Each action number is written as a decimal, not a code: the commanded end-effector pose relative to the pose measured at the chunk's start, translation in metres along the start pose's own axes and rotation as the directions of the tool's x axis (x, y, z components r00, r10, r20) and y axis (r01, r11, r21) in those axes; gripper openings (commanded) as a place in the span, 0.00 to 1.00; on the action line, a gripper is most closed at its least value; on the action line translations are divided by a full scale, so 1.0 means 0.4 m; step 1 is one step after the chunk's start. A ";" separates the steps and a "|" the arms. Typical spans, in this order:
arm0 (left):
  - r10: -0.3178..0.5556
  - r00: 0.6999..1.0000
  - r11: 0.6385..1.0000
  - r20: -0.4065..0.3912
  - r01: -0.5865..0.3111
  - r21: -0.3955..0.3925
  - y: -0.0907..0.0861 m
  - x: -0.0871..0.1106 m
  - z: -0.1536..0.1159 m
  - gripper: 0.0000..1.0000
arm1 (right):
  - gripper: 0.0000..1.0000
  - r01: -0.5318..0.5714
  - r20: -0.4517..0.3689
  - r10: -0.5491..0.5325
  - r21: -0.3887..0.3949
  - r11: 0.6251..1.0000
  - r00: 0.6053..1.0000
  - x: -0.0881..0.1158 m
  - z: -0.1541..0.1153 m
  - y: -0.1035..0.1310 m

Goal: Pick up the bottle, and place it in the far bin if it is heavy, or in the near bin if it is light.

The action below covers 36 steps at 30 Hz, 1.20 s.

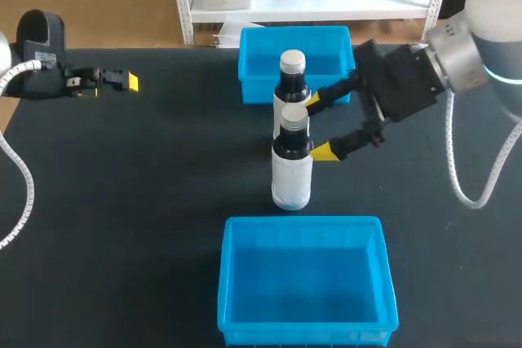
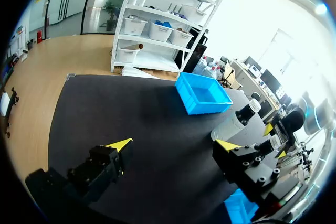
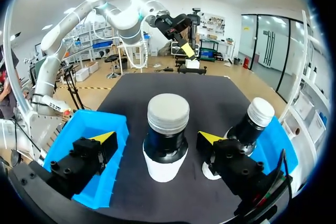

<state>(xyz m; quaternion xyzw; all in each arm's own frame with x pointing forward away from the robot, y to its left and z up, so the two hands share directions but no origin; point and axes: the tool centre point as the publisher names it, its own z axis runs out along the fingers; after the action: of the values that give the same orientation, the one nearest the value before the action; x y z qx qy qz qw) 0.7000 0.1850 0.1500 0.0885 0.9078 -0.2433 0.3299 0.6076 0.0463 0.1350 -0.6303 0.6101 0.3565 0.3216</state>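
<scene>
Around: far bottle [image 1: 292, 83] stands upright just behind near bottle [image 1: 291, 173]. The two are close together, in a line between far bin [image 1: 254, 38] and near bin [image 1: 303, 222]. Far bottle is just in front of far bin's near wall.
In the way: far bottle is right beside the far finger of right gripper [image 1: 320, 126]. In the right wrist view that finger sits between the two bottles.
Counts: 2 bottles, 2 bins, 2 grippers, 4 yellow tips.
Bottles: round, with a dark upper body, white label on the lower part and a pale ribbed screw cap. Both look alike and both are capped.
Bins: blue plastic, rectangular, open top, smooth walls, thicker rim.
Table: flat black matte top [image 1: 147, 169].
Cables: one white coiled cable along each arm.
Right gripper: the arm enters from the right side. Fingers are spread, one on each side of near bottle at the level of its dark upper body. The right wrist view shows a gap on both sides, so there is no touch. In the head view the tips are just at the bottle's right side.
Left gripper [image 1: 110, 85]: far left over the table, well apart from bottles and bins. Fingers are spread wide and hold nothing.
Task thing: near bottle is upright on the table, mid table between the bins. It stands between right gripper's spread fingers and is not gripped.
</scene>
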 end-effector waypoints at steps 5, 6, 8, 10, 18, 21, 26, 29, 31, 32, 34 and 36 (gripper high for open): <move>0.000 1.000 1.000 0.000 0.000 0.000 0.000 0.000 0.000 1.00 | 1.00 -0.010 0.010 0.010 0.005 1.000 1.000 -0.005 0.037 -0.013; 0.000 1.000 1.000 0.000 0.000 0.000 0.000 0.000 0.000 1.00 | 1.00 -0.013 0.010 0.013 0.006 1.000 1.000 -0.005 0.040 -0.014; 0.000 1.000 1.000 0.000 0.000 0.000 0.000 0.000 0.000 1.00 | 1.00 -0.019 0.012 0.019 0.006 1.000 1.000 -0.005 0.050 -0.016; 0.000 1.000 1.000 0.000 0.000 0.000 0.000 0.000 0.000 1.00 | 1.00 -0.023 0.011 0.023 0.005 1.000 1.000 -0.004 0.058 -0.017; 0.000 1.000 1.000 0.000 0.000 0.000 0.000 0.000 0.000 1.00 | 1.00 -0.034 0.013 0.034 0.000 0.999 0.999 -0.009 0.079 -0.019; 0.000 1.000 1.000 0.000 0.000 0.000 0.000 0.000 0.000 1.00 | 1.00 -0.041 0.015 0.041 0.005 0.999 0.999 -0.010 0.083 -0.022; 0.000 1.000 1.000 0.000 0.000 0.000 0.000 0.000 0.000 1.00 | 1.00 -0.054 0.019 0.053 0.017 0.998 0.998 -0.011 0.088 -0.030; 0.000 1.000 1.000 0.000 0.000 0.000 0.000 0.000 0.000 1.00 | 1.00 -0.056 0.022 0.055 0.019 0.998 0.998 -0.012 0.090 -0.033; 0.000 1.000 1.000 0.000 0.000 0.000 0.000 0.000 0.000 1.00 | 1.00 -0.056 0.022 0.056 0.020 0.998 0.998 -0.012 0.092 -0.035; 0.000 1.000 1.000 0.000 0.000 0.000 0.000 0.000 0.000 1.00 | 1.00 -0.056 0.022 0.055 0.019 0.998 0.998 -0.011 0.093 -0.035; 0.000 1.000 1.000 0.000 0.000 0.000 0.000 0.000 0.000 1.00 | 1.00 -0.057 0.022 0.056 0.019 0.998 0.998 -0.011 0.093 -0.035; 0.000 1.000 1.000 0.000 0.000 0.000 0.000 0.000 0.000 1.00 | 0.94 -0.058 0.023 0.057 0.019 0.998 0.998 -0.010 0.093 -0.036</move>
<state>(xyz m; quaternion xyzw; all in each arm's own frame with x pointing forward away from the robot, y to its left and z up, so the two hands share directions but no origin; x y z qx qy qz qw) 0.7000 0.1850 0.1500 0.0885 0.9078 -0.2433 0.3299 0.6193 0.0802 0.1188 -0.6056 0.6281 0.3664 0.3234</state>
